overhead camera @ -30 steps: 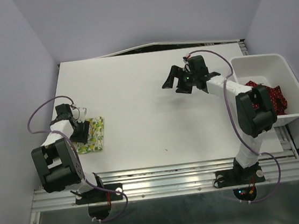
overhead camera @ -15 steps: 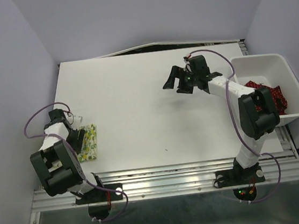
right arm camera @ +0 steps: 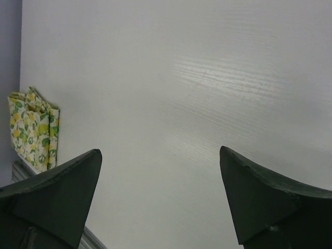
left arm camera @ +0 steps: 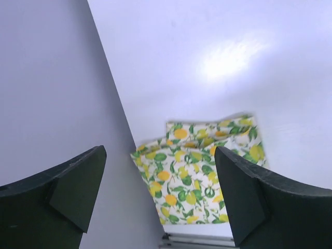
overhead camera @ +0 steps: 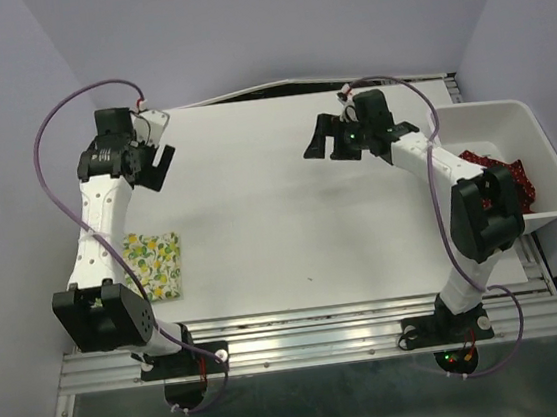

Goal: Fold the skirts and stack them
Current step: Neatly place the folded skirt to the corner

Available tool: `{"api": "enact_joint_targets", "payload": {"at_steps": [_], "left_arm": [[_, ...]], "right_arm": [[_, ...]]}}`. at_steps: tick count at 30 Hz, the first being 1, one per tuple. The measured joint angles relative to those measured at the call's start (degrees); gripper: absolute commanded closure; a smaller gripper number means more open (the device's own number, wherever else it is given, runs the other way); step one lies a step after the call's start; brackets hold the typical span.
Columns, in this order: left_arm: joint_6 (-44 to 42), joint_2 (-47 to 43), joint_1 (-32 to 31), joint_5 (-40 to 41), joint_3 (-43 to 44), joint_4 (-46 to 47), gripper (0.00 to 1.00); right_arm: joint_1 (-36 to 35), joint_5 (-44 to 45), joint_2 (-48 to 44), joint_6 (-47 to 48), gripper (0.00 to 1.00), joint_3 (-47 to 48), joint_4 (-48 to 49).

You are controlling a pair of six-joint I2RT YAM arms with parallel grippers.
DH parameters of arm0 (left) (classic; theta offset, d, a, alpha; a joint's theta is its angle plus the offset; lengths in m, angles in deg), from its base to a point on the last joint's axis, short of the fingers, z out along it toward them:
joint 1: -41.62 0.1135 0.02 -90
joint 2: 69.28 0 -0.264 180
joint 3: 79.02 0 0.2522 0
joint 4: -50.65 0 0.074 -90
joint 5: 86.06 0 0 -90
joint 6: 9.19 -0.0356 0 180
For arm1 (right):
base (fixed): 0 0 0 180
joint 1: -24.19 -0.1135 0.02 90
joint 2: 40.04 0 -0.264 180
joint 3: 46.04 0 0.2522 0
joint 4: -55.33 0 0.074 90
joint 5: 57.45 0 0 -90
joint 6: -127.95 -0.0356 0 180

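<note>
The lemon-print skirt lies folded into a small square at the table's near left edge; it also shows in the left wrist view and at the far left of the right wrist view. The red dotted skirt lies crumpled inside the white bin at the right. My left gripper is open and empty, raised high over the table's far left, well away from the lemon skirt. My right gripper is open and empty above the middle-right of the table.
The white table has purple walls on the left and at the back. A metal rail runs along the near edge. The bin stands past the table's right edge.
My left gripper has let go of the lemon skirt and risen away to the far left. The skirt now lies flat and folded. My right gripper has barely moved.
</note>
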Motion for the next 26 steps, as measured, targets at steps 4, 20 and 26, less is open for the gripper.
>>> {"api": "enact_joint_targets", "payload": {"at_steps": [4, 20, 26], "left_arm": [[4.07, 3.45, -7.5, -0.96, 10.93, 0.04, 0.01], [18.51, 10.86, -19.52, -6.29, -4.09, 25.94, 0.01], [18.23, 10.95, -21.92, -3.67, -11.17, 29.9, 0.01]], "right_arm": [[0.0, 1.27, -0.24, 5.9, 0.0, 3.85, -2.25], [0.37, 13.05, -8.17, 18.69, 0.0, -13.73, -5.25], [0.68, 13.33, -11.56, 19.47, 0.0, -16.85, -4.46]]}}
